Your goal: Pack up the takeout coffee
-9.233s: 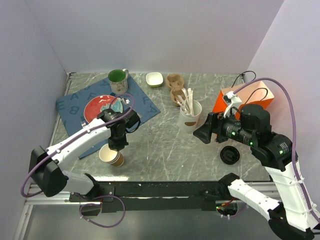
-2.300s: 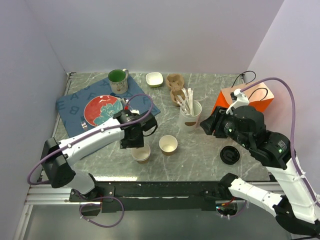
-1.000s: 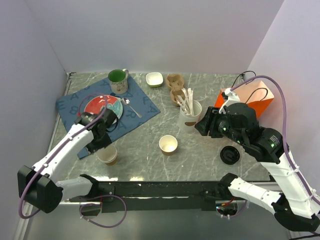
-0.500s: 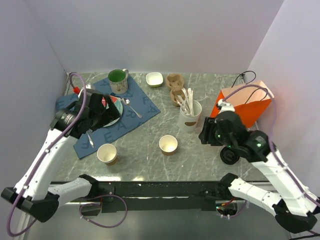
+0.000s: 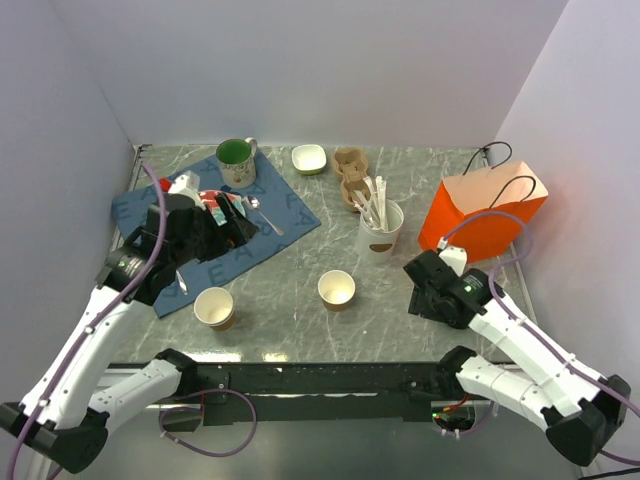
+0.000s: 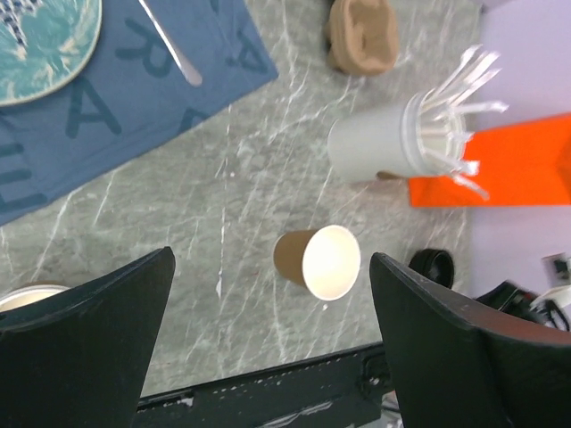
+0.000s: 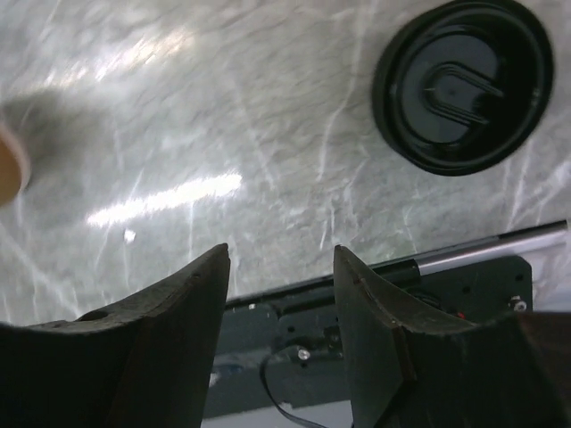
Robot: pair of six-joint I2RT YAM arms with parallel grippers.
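Observation:
No lidded takeout coffee is in view. One lidless brown paper cup stands mid-table and another near the front left. A loose black lid lies on the marble; in the top view my right arm hides it. My left gripper hangs high over the blue mat, open and empty, with the middle cup seen far below between its fingers. My right gripper is low over the front right of the table, open with nothing between its fingers. The lid lies ahead and to the right of them.
An orange paper bag stands at the right. A white cup of stirrers and a brown cup carrier sit at mid-back. The blue mat holds a spoon; a green mug and small bowl stand behind.
My left gripper let go of the front-left cup, opened wide and rose back over the mat. My right arm came down toward the front right, over the black lid.

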